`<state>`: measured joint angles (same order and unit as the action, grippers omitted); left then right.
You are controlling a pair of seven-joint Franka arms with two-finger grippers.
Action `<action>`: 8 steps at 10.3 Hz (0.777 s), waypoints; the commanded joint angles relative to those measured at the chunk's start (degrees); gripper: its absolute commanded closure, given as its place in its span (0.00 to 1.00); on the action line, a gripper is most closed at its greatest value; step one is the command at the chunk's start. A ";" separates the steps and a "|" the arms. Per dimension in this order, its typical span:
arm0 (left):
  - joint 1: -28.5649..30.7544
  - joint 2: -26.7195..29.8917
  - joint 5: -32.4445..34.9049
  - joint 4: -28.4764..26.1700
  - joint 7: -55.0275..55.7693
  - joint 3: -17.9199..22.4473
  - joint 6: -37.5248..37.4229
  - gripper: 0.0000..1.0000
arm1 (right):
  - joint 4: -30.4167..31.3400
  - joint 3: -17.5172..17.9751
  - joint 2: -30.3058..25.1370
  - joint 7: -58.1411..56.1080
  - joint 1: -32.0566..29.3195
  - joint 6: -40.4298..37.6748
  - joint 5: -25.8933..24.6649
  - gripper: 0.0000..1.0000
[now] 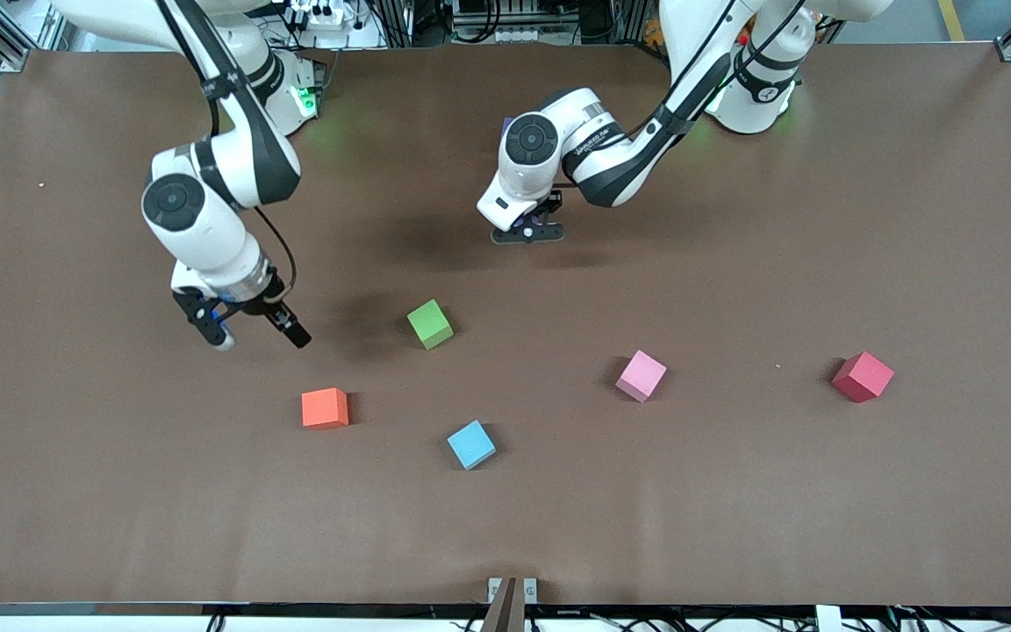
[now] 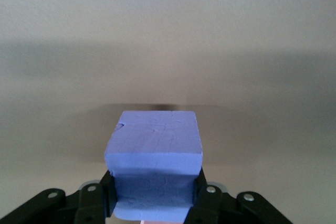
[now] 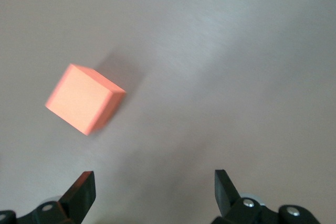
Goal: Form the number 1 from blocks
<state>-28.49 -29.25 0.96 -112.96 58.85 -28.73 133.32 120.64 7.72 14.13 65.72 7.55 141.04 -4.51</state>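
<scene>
Purple block gripped in left hand; right hand wide.

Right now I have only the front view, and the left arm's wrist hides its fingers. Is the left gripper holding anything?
Observer: Yes. The left wrist view shows the left gripper shut on a purple cube, held over bare table.
Operator: And which cube does the right arm's camera have in sight?
Observer: Only the orange cube. It lies on the table ahead of the open right gripper, outside the gap between the fingers and untouched.
</scene>
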 commanded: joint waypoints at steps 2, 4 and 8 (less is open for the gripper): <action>-2.79 -1.94 -1.84 1.52 1.18 0.25 0.53 1.00 | -17.15 -2.52 13.52 0.29 -0.17 -0.85 6.95 0.00; -3.59 -2.91 -1.84 1.43 1.35 0.34 0.88 1.00 | -24.37 -3.24 19.07 0.47 0.36 -0.85 7.33 0.00; -4.73 -4.41 -1.93 1.25 3.10 0.34 1.32 1.00 | -26.34 -7.62 23.22 1.69 3.95 -0.85 10.93 0.00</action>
<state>-32.46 -33.24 0.07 -112.46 60.27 -28.73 134.43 95.97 2.22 36.23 66.21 9.02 141.13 4.76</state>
